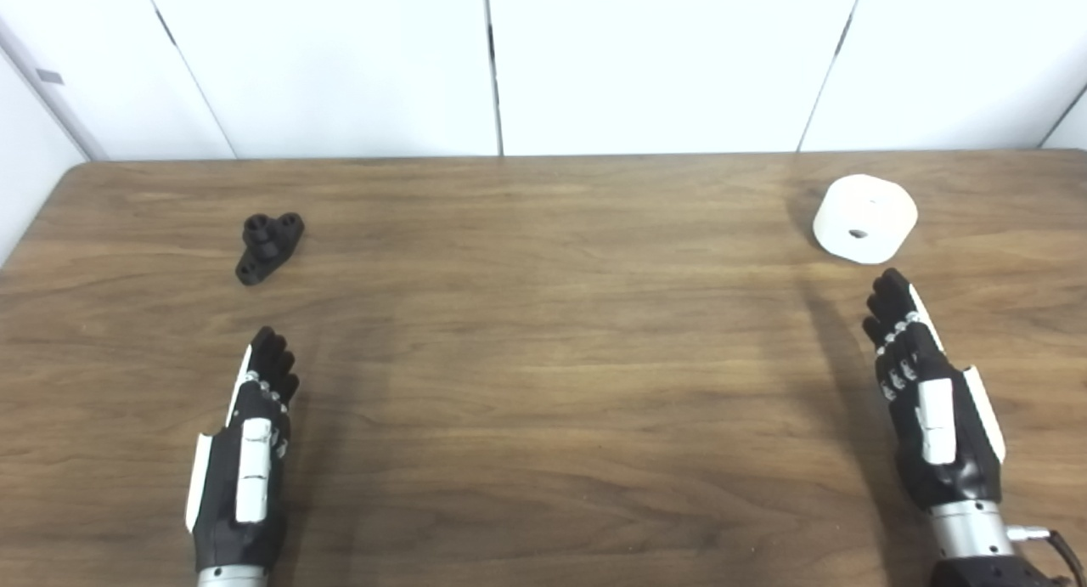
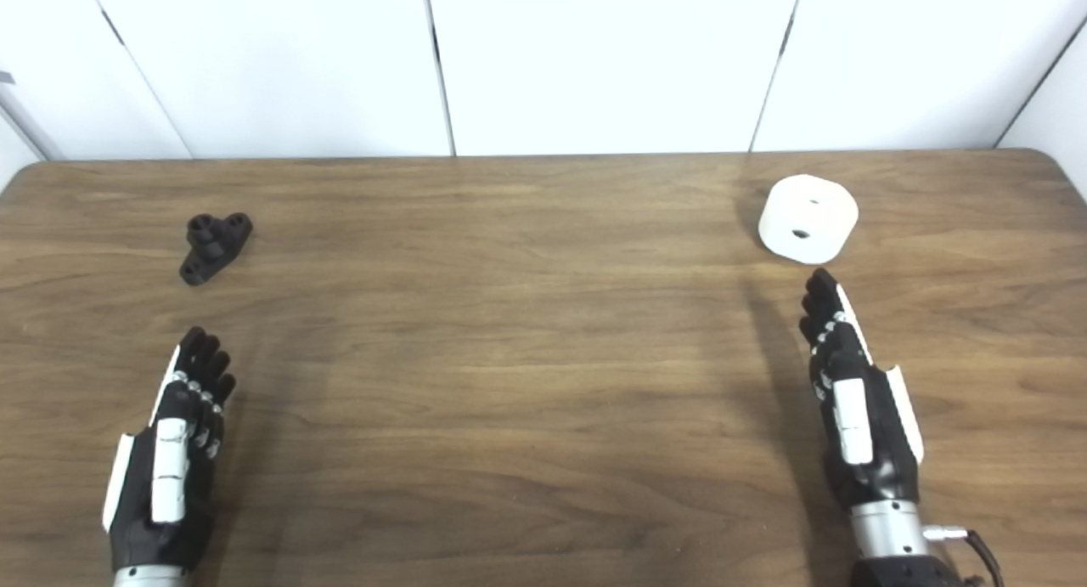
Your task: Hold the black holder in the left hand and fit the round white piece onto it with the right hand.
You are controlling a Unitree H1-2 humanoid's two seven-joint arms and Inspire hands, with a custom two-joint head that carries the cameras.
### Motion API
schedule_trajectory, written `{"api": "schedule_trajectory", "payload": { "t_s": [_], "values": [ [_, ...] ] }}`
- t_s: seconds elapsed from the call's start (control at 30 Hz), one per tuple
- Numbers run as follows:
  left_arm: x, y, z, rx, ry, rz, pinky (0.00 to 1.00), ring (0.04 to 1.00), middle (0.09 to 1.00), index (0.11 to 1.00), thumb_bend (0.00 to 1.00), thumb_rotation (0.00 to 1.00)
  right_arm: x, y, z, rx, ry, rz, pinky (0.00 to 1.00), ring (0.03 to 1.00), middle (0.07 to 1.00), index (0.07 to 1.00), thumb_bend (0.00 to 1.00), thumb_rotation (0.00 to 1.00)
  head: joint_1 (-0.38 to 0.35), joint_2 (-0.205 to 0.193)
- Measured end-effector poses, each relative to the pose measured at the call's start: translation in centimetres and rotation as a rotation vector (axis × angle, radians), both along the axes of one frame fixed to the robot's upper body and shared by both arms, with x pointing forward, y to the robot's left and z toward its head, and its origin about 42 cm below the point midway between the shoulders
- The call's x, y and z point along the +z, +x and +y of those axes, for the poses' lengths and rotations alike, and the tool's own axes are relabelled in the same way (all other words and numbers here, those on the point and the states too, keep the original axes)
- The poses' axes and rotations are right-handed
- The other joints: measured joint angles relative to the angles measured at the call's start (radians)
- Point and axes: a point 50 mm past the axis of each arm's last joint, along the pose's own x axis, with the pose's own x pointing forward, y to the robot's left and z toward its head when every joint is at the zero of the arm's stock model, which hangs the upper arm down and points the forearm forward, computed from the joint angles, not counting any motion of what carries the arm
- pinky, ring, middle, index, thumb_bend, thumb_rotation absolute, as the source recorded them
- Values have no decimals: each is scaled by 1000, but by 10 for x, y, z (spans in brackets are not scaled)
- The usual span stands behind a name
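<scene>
Black holder point(image 1: 269, 246) at my ten o'clock looks small; I fear my left hand point(image 1: 244, 451), fingers straight together like my right hand's point(image 1: 926, 400), nudging it away.

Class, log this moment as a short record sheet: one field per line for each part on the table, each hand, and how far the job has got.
black holder: lying on the wooden table, far left, untouched
round white piece: on the table, far right, hole visible
left hand: empty, fingers extended, short of the holder
right hand: empty, fingertips just short of the white piece
progress: nothing picked up yet
</scene>
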Motion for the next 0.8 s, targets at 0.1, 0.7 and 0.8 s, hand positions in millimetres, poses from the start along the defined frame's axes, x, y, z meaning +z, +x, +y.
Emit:
{"api": "schedule_trajectory", "payload": {
  "t_s": [0.1,0.7,0.8],
  "values": [
    [0,0,0,0,0,0,1000,991,974,965,623,859,0,0,0,0,0,0,1000,990,981,970,664,963,0,-2],
    [0,0,-1,12,14,-3,1000,963,954,950,601,869,0,1,-2,-1,14,-7,1000,994,980,967,640,971,101,-18],
    [0,0,-3,10,33,-6,989,955,949,945,586,877,0,1,-3,1,13,-17,1000,995,984,974,649,974,150,-35]
  ]
}}
